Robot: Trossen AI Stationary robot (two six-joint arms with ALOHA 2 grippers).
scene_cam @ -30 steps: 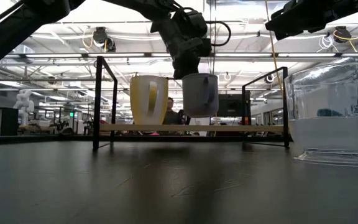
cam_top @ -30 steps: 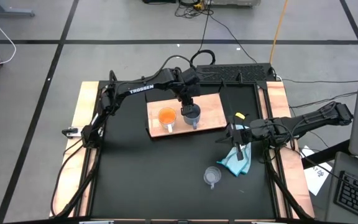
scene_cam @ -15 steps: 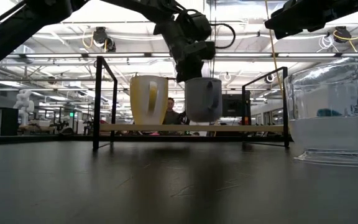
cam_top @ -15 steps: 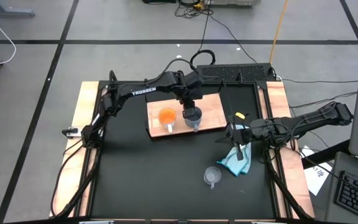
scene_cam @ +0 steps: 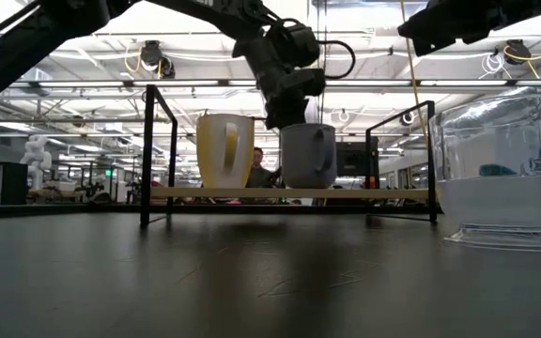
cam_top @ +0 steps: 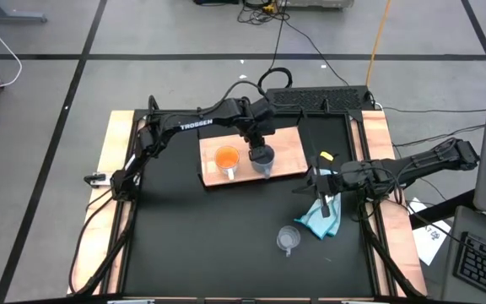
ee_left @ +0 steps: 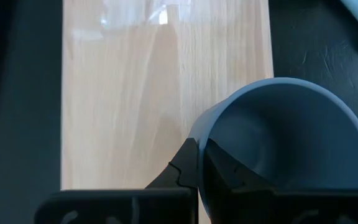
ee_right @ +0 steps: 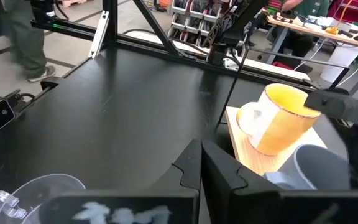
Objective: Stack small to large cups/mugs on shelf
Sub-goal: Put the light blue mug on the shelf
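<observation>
The blue-grey mug stands upright over the light-brown shelf board, next to the orange cup with a white handle, which rests on the board on its base. My left gripper is shut on the mug; it also shows in the left wrist view. The clear cup stands on the black tabletop near the front. My right gripper is shut and empty, above the light blue cloth. My left gripper pinches the mug's wall at the rim, one finger inside the mug and one outside. The fingers come from above, pointing down. The mug hangs upright, its base at the board; whether it rests there I cannot tell.
The board sits in a black metal frame with upright posts at its ends. A black keyboard-like unit lies at the table's far edge. Pale wooden strips run along the table's sides. A person shows far behind the shelf in the low view.
My left gripper has gone down with the blue-grey mug, still shut on its rim. The mug has stayed upright and has come from clear above the shelf board down to the board, beside the orange cup.
</observation>
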